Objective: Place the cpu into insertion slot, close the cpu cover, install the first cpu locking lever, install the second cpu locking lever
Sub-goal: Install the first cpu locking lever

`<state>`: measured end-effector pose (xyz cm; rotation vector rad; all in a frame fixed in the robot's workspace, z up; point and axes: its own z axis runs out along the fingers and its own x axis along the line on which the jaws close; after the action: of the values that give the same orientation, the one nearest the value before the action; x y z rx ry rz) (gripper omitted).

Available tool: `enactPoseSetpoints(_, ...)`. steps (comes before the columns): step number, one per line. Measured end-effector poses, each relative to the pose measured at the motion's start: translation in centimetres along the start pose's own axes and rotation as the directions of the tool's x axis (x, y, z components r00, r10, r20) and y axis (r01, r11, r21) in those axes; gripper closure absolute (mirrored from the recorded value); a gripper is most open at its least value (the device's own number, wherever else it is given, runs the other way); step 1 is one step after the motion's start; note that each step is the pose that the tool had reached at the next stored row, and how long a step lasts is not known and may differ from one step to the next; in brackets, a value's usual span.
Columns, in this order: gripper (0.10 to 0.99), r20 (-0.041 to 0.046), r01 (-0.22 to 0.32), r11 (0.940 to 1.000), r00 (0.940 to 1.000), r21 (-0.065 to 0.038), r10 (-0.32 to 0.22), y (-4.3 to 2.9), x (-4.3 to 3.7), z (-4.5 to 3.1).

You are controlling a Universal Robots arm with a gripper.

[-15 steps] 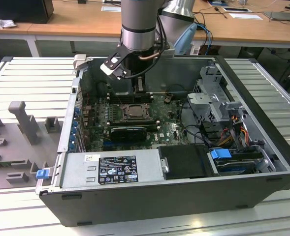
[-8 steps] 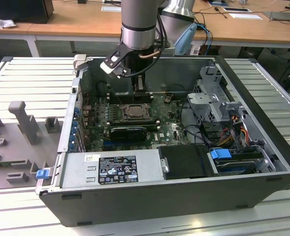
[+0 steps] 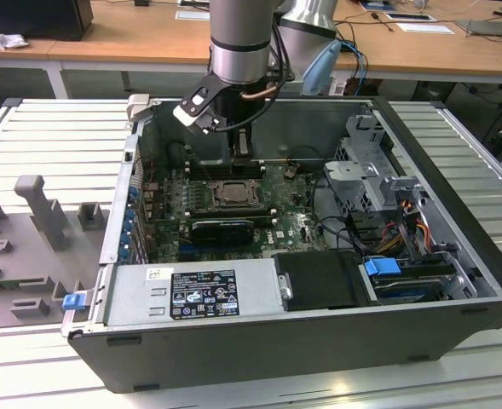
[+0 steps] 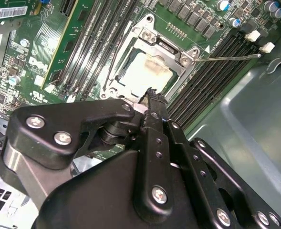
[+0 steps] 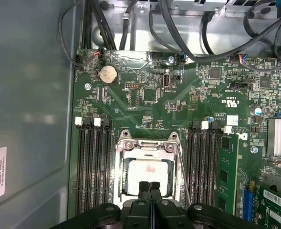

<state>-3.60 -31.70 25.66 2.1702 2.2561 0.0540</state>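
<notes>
Green mobo [image 5: 188,102]: cpu [image 5: 147,171] flat, face up; end effector [image 5: 150,186] pinched above.

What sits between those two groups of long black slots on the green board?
The cpu, framed by the cpu cover lying over it, as the first wrist view shows.

Long wooden desks [image 3: 106,38] stand behind a pale ribbed metal worktable [image 3: 29,136].

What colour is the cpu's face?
Pale silvery-beige; the cpu shows best in the first wrist view.
</notes>
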Motion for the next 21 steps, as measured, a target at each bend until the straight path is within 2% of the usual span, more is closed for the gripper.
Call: enactPoseSetpoints(21, 0.980, -0.0002, 0.000, 1.0000, 1.0000, 0.000, 0.000, 0.03, 0.02, -0.88)
